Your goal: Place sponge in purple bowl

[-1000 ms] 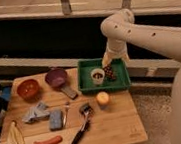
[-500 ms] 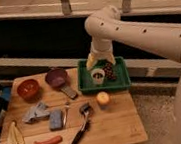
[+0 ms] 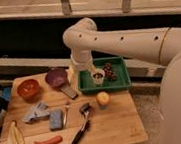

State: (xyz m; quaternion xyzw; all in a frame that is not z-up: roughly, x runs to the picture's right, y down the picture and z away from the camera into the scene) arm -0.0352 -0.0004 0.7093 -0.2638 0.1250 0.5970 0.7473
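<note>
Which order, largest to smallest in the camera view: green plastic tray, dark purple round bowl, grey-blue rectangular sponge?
1. Green plastic tray
2. Dark purple round bowl
3. Grey-blue rectangular sponge, smallest despite lying nearer the camera.
The gripper hangs between bowl and tray, fingers open.

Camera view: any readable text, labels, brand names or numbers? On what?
None readable.
Table: small dark mark at its front right corner, too blurred to read.
Sponge, purple bowl, green tray: no lettering visible.
Gripper, hanging between purple bowl and green tray: no marking visible.
</note>
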